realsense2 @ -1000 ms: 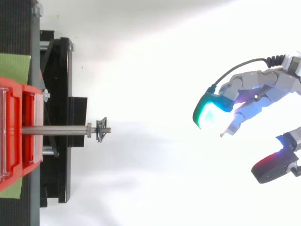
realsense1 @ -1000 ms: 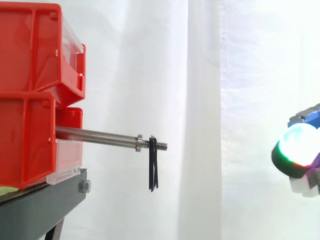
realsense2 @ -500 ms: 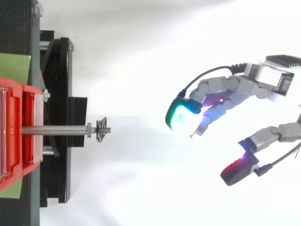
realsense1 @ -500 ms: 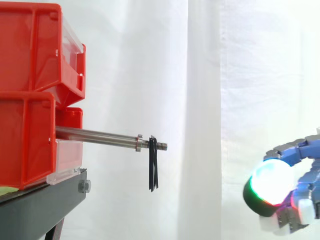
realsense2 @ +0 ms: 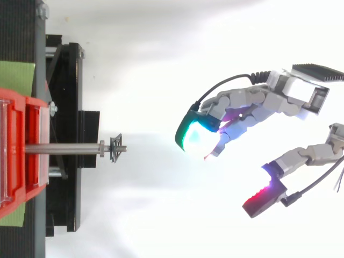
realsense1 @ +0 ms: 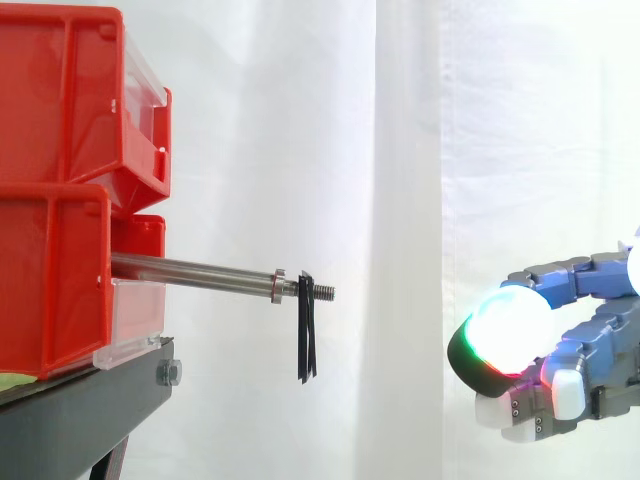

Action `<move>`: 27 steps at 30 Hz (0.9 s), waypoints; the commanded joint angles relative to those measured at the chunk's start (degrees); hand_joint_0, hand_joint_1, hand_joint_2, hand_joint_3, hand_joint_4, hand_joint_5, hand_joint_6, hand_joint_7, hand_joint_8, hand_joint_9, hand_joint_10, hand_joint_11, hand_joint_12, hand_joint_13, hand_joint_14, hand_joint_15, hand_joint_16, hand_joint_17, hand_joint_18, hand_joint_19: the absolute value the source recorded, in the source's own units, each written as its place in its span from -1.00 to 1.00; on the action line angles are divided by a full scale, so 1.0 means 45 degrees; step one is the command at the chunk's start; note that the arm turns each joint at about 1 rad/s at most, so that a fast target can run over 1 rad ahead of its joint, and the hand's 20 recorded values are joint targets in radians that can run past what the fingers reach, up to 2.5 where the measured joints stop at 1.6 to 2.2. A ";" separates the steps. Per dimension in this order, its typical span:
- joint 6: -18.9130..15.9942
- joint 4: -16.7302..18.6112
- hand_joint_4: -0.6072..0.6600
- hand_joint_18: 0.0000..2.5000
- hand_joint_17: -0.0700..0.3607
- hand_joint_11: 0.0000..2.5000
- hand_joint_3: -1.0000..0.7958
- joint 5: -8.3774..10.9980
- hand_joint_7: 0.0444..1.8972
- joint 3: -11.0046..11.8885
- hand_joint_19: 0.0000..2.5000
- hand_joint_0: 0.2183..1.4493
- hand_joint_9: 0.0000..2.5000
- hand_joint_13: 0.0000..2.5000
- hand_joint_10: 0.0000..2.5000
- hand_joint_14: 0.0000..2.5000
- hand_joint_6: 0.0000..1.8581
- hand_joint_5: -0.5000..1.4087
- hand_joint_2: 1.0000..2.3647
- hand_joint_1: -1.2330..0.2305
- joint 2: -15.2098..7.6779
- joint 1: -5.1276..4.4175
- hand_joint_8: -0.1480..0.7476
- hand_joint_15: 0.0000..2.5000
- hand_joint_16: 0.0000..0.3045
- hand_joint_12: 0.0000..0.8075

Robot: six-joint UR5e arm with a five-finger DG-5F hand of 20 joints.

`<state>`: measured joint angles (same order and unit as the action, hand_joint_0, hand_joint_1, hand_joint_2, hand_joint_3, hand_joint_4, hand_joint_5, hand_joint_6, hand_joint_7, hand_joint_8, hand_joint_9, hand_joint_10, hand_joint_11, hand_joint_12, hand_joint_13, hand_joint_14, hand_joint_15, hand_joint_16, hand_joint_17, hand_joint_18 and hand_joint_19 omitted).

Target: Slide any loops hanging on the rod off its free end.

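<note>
At the left of the side view, the stacked red plastic bins [realsense1: 60, 200] on the black metal stand [realsense1: 90, 415] sit as they did half a second ago. The grey steel rod [realsense1: 190, 270] juts rightward from them unchanged. The thin black loop [realsense1: 307, 335] hangs where it did before, on the rod's threaded free end just past the collar, near frame centre. What differs is the robot hand [realsense2: 247, 103]: we see it further left and a little lower, nearer the rod tip. It reaches in from the right edge, fingers loosely extended and grasping nothing, thumb spread apart. Its glowing cyan-green fingertip [realsense2: 194, 137] leads, to the right of the loop, well apart from it and just below rod height.
</note>
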<state>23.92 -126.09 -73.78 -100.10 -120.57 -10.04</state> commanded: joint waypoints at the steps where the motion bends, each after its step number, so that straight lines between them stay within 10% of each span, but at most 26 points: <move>1: 0.0485 0.0032 0.48 -0.57 -0.22 -0.69 -0.44 0.0029 0.00 -0.0001 -0.86 -0.46 -0.29 -0.46 -0.99 -1.00 -0.46 -0.66 -1.00 -0.33 -0.0005 -0.0016 0.07 -0.94 -0.72 -0.17; 13: 0.0583 0.0188 0.47 -0.56 -0.23 -0.69 -0.40 0.0342 0.00 -0.0001 -0.86 -0.44 -0.28 -0.45 -0.99 -1.00 -0.46 -0.65 -1.00 -0.27 -0.0083 -0.0094 0.07 -0.94 -0.72 -0.16; 22: -0.1507 0.0481 0.47 -0.56 -0.22 -0.69 -0.40 0.0459 0.00 0.1620 -0.86 -0.44 -0.28 -0.45 -0.99 -1.00 -0.46 -0.65 -1.00 -0.26 -0.2192 0.0062 0.07 -0.94 -0.72 -0.16; 27: -0.1409 0.0481 0.48 -0.56 -0.22 -0.69 -0.40 0.0459 -0.01 0.1776 -0.85 -0.44 -0.28 -0.45 -0.99 -1.00 -0.46 -0.65 -1.00 -0.26 -0.2212 0.0062 0.07 -0.94 -0.72 -0.16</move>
<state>17.69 -124.00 -71.71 -92.80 -130.04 -9.77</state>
